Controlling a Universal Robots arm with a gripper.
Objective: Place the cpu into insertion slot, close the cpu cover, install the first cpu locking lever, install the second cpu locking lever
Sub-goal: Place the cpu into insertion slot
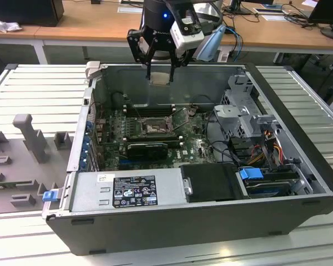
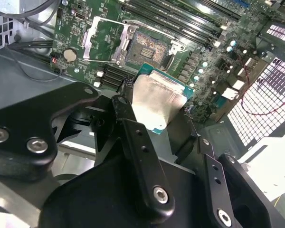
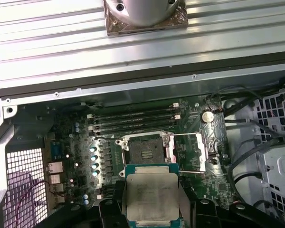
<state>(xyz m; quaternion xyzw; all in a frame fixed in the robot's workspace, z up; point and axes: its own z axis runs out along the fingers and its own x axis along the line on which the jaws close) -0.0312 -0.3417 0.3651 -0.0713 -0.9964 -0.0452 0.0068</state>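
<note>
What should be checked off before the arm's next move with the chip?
1. Cpu gripped: ok. The jaws are shut on two opposite edges, with its silvery face showing in both wrist views.
2. Insertion slot uncovered: ok. Its dark centre is exposed.
3. Cpu cover out of the way: ok. It is swung open beside the slot.
4. Cpu seated: not ok. In the exterior view it hangs high above the slot, near the case's rim.
5. Cpu corner marking matched to the slot: cannot tell.
</note>
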